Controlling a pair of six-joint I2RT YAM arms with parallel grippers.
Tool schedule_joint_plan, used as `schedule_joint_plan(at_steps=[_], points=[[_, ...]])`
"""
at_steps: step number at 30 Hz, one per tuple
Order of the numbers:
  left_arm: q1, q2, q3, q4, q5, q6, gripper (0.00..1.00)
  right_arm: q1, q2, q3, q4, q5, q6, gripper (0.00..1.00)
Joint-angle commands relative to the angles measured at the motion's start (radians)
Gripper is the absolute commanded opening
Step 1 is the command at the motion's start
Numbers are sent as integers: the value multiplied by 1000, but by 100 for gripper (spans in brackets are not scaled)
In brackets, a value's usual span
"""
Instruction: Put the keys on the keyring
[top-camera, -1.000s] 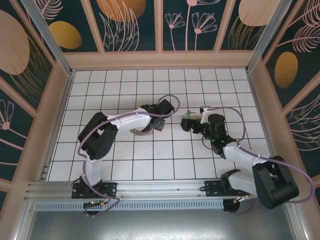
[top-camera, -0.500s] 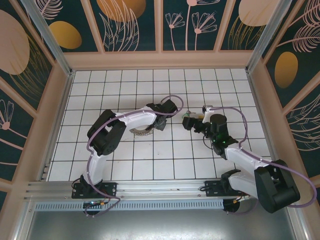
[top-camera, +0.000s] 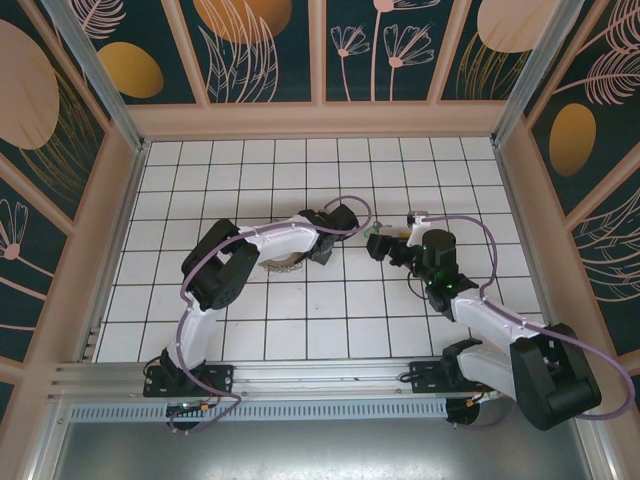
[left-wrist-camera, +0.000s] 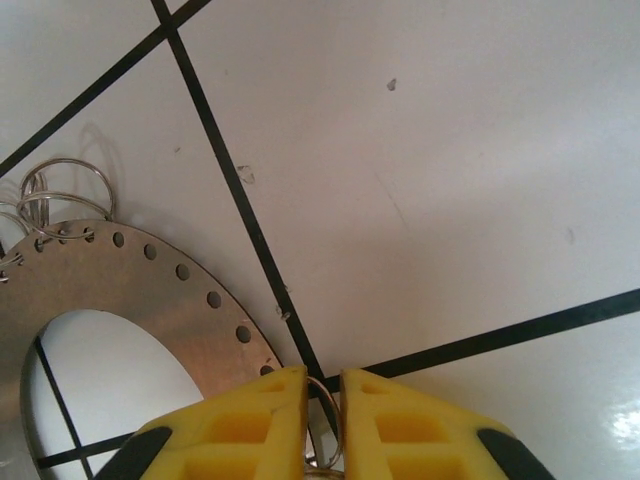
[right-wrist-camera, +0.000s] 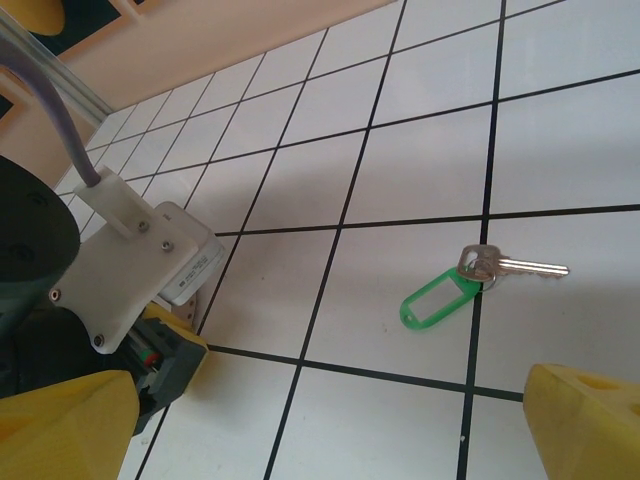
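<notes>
Landmark: the keyring (left-wrist-camera: 150, 290), a flat grey metal disc with an open centre and a row of small holes along its rim. It lies flat on the white tiled floor (top-camera: 250, 170).

Left gripper (left-wrist-camera: 322, 385): it is positioned at the right edge of the keyring. The yellow jaws are closed to a narrow slit. A thin wire loop (left-wrist-camera: 328, 425) at the keyring's rim stands in that slit and spans it from face to face. Nothing else is in the grip. More wire loops (left-wrist-camera: 65, 190) hang from holes further round the rim.

Right gripper (right-wrist-camera: 328, 385): it is positioned further to the right of the keyring, past the left gripper. The jaws are spread wide and hold nothing.

The keys (right-wrist-camera: 440, 298): one silver key on a light-green tag. It lies flat on the floor to the right of the keyring, well apart from it. It is just ahead of the right gripper's open jaws and touches neither finger.

Changes over the last second:
- The left arm's elbow (top-camera: 215, 272) has swung to the right, closer to the keyring.
- The left forearm now covers more of the disc.
- The left gripper has edged slightly right along the rim.
- The right gripper has barely shifted.
- The keyring lies where it was.
</notes>
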Motion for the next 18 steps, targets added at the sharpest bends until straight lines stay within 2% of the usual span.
schedule_joint_plan(at_steps=[1,11,18], points=[[-4,22,20,-57,-42,8,14,-10,-26,-14,25,19,14,99],[-11,13,50,-89,-77,5,0,-15,-45,-21,21,20,14,99],[-14,-22,61,-111,-86,3,0,-18,-58,-27,20,17,14,99]])
